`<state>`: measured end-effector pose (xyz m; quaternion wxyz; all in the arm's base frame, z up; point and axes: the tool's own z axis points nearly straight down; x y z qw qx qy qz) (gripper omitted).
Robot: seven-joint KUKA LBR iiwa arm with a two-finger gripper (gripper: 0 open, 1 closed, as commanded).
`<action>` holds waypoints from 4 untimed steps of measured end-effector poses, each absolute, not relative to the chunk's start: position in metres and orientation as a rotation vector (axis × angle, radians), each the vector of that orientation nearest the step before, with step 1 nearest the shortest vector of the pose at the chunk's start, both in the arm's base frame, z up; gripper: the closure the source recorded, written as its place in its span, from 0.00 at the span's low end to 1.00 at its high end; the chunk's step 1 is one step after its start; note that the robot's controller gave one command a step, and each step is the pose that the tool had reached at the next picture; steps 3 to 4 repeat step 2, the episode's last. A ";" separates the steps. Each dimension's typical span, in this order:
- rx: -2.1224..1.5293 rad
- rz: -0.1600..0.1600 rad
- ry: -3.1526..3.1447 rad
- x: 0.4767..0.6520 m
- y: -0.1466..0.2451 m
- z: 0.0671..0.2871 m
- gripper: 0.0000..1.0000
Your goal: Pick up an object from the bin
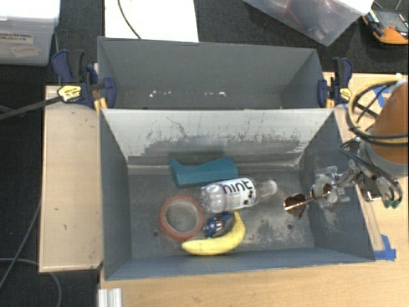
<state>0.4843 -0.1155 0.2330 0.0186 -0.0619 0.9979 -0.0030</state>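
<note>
My gripper [327, 189] hangs low over the right part of the bin, close to the right wall. A small shiny brown thing [294, 203] sits right at its left end, just above the floor; whether it is gripped I cannot make out. To its left lies a clear plastic bottle [234, 194] with a white label, on its side, cap pointing toward the gripper.
Left of the bottle are a teal block [203, 171] near the back, a reddish tape roll [181, 217], a yellow banana [217, 242] at the front and a small blue thing [217, 224] between them. The arm with its orange cover and cables reaches in over the right rim.
</note>
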 end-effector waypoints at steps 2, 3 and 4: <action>-0.256 0.008 3.118 0.501 -0.095 0.238 1.00; -0.256 0.008 3.118 0.501 -0.095 0.238 1.00; -0.256 0.008 3.118 0.501 -0.095 0.238 1.00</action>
